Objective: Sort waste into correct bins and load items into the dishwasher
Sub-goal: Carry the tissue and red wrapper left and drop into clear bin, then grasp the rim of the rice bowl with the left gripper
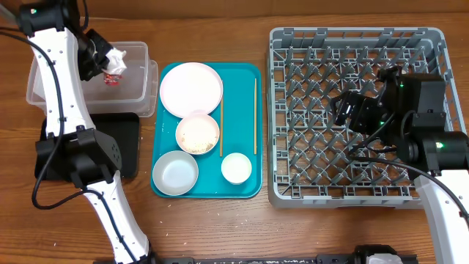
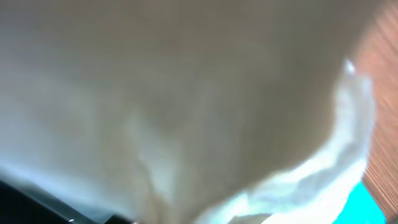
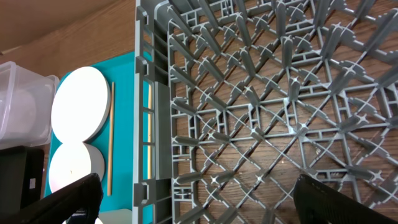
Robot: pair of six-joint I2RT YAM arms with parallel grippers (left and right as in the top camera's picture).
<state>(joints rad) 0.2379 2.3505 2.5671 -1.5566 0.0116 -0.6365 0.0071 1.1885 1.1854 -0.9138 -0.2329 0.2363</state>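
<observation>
The sorting is under way and the loading has not begun. The left fingers (image 1: 108,60) are together on the crumpled white tissue (image 1: 116,59), held over the clear plastic tub (image 1: 143,86) at the far left of the surface (image 1: 212,227). The left wrist view is filled by that tissue, blurred and close. A red snack wrapper (image 1: 112,78) already lies inside the tub just below it, so one piece of waste looks sorted and a second seems about to follow. The black tray (image 1: 126,132) next to the tub shows nothing in the part not hidden by the arm. Every dish is on the teal tray (image 1: 249,187): the white round plate (image 1: 190,89) at the far end, a bowl of what looks like rice (image 1: 197,133) just in front of it, an empty white bowl (image 1: 175,172) and a small white cup (image 1: 236,168) at the near end. The two wooden chopsticks (image 1: 221,128) lie lengthwise, apart from each other. The rice has yet to be tipped out. The grey dish rack (image 1: 282,110) holds nothing, and the right fingers (image 1: 343,110) hang spread wide and empty above its lattice. All six items are left to load.
</observation>
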